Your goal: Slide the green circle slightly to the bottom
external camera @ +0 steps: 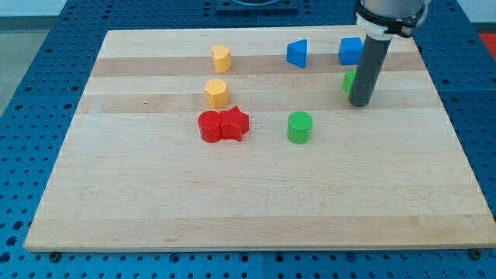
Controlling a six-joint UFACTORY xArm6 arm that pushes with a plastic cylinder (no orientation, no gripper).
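The green circle stands on the wooden board near the middle, slightly right of centre. My tip is at the end of the dark rod, up and to the right of the green circle, well apart from it. A second green block sits just left of the rod and is mostly hidden by it, so its shape cannot be made out.
A red circle and a red star touch each other left of the green circle. Two yellow blocks stand above them. A blue triangle and a blue cube are at the top right. The board's right edge is near.
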